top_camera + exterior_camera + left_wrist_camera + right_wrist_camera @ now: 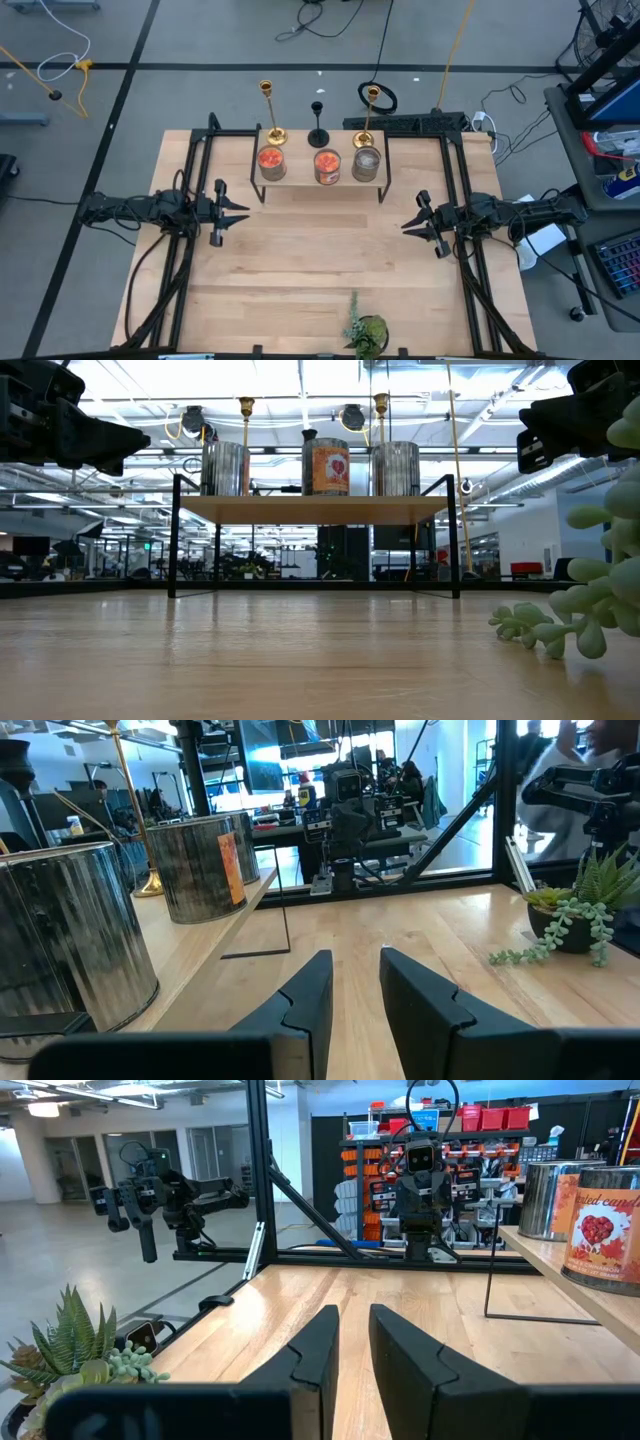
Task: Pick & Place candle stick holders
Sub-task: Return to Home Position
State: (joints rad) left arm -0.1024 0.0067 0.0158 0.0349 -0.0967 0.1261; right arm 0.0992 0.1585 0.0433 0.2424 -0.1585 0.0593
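Observation:
Three candlestick holders stand by their round bases along the far edge of a small raised shelf [320, 190]: a gold one [269, 115] at the left, a shorter black one [318, 127] in the middle, and a gold one [368, 118] at the right. In the low view only their tops show behind the jars, the gold ones [246, 406] [380, 402] and the black one [309, 433]. My left gripper [243, 213] is open and empty, left of the shelf. My right gripper [407, 227] is open and empty, right of the shelf. Both hover level above the table and point toward its middle.
Three jar candles [271, 162] [326, 166] [366, 164] stand on the shelf in front of the holders. A small green plant [365, 331] sits at the table's near edge. Black frame rails [190, 250] [470, 270] run along both sides of the bare wood [320, 260] between the arms.

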